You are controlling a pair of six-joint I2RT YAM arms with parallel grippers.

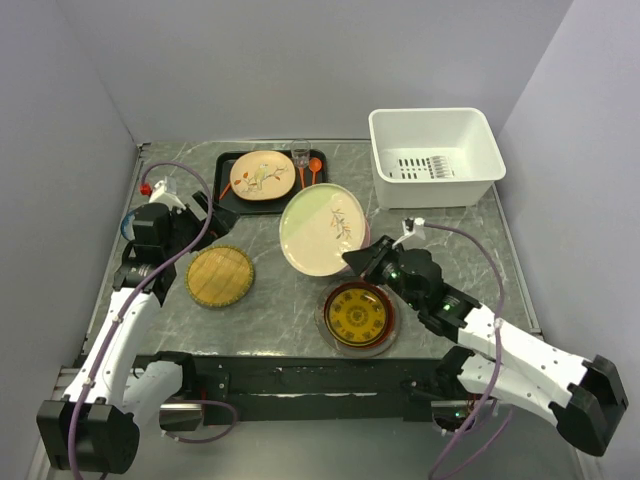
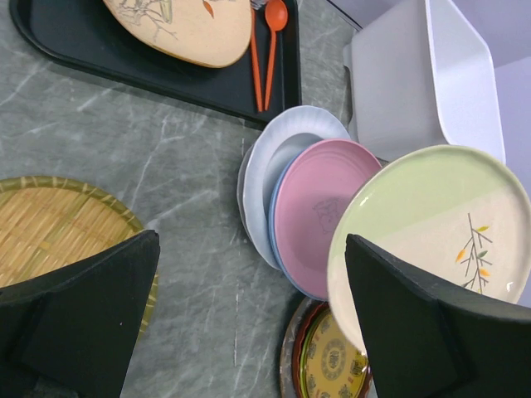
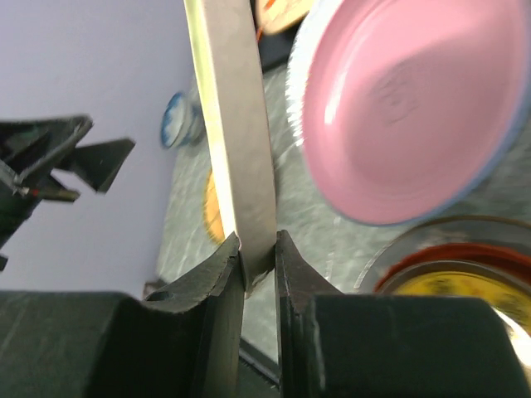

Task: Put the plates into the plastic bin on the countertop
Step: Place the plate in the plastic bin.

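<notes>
Top external view, with both wrist views alongside. The grey-green veined desk [image 1: 290,300] carries every item. At its far right corner stands the white bin [image 1: 437,188]; its slotted floor is bare, so no plate has gone in yet. At far centre lies a black tray [image 1: 226,160] with a cream plate [image 1: 262,175] on it.

The green plate [image 1: 322,228] is off the desk, tilted slightly at centre, left of and nearer than the bin. It hangs over a pink plate [image 2: 319,211] that sits on a blue plate on a white plate [image 2: 270,162]. The tilt follows from the edge grip, and it likely suits lowering the plate over the bin's rim. A dark red plate [image 1: 357,315] with a gold pattern rests nearer the arms, and a woven mat [image 1: 220,277] lies to the left.

The right hand [image 1: 354,258] is clenched on the green plate's near rim, one finger on each face, as its wrist view shows edge-on. The left hand [image 2: 250,240] is released, jaws wide, grasping nothing, poised above the desk near the mat, well clear of the carry. Orange utensils [image 1: 312,168] lie on the tray beside the cream plate.
</notes>
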